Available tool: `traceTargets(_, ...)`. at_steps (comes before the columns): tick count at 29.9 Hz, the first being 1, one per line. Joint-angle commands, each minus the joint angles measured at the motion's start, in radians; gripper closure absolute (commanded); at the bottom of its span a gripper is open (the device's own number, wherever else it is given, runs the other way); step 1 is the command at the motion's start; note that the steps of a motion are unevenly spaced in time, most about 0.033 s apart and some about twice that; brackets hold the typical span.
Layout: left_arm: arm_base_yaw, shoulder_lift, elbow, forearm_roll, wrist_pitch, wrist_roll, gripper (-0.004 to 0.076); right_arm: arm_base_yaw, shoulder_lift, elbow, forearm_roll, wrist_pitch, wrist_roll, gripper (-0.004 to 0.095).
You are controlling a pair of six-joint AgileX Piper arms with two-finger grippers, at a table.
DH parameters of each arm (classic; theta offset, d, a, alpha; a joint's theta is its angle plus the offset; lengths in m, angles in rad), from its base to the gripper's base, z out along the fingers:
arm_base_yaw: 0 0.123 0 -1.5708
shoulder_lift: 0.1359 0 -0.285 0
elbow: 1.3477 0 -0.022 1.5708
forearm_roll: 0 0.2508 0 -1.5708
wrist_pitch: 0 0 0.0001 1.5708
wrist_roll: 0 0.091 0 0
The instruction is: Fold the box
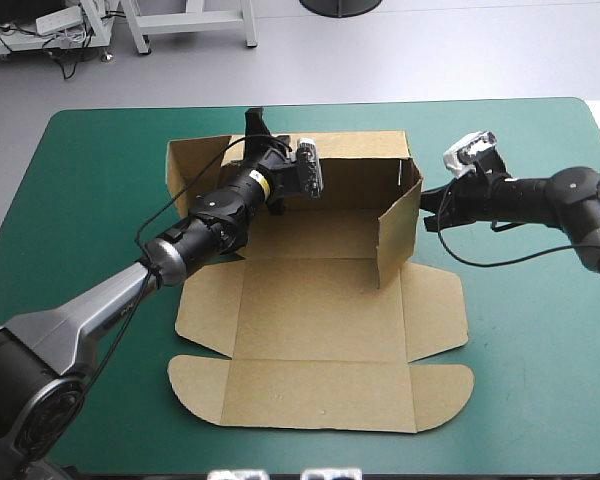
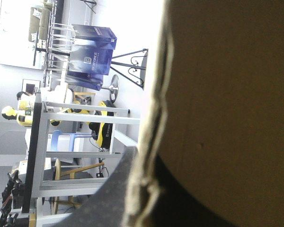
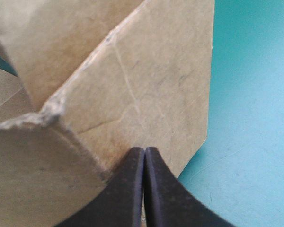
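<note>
I had one brown cut-board box (image 1: 320, 330) at the middle of the teal-green counter (image 1: 100, 200). Three walls stood upright, the far, the left and the right; lid and other flaps lay flat. Left jaws pinched the far wall's top edge. Right jaws, pressed together, touched the right wall's outside.

Plain brown board, unprinted, makes up the box (image 1: 320, 340), its cut edges paler and frayed, against the solid teal-green cover of the counter (image 1: 80, 180). The left tool (image 1: 257, 122) and the right tool (image 3: 144, 151) both have black fingers. The left arm (image 1: 220, 215) shades from grey to black with a narrow yellow band; the right arm (image 1: 540, 200) is black.
</note>
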Motion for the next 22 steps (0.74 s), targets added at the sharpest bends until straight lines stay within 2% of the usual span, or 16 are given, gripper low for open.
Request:
traceTargets(1,-0.006,-0.057,-0.029,-0.001,-0.039,-0.026,0.0732,-0.01,-0.087,0.082,0.177,-0.046,-0.187,0.0926)
traceTargets(6,-0.048,-0.057,-0.026,-0.001,0.005,-0.016,0.0732,-0.008,-0.123,0.182,0.224,-0.11,-0.251,0.0926)
traceTargets(9,-0.067,-0.059,-0.004,0.003,0.013,-0.001,0.0732,-0.008,-0.137,0.201,0.247,-0.113,-0.288,0.0926)
traceTargets(13,-0.093,-0.059,0.062,0.046,0.011,0.04,0.0733,-0.008,-0.137,0.201,0.182,-0.088,-0.244,0.0926)
traceTargets(20,-0.093,-0.059,0.09,0.042,0.04,-0.021,0.0733,-0.008,-0.137,0.201,0.158,-0.088,-0.221,0.0926)
traceTargets(22,-0.093,-0.059,0.09,0.042,0.048,-0.021,0.0733,-0.008,-0.137,0.201,0.12,-0.072,-0.221,0.0924)
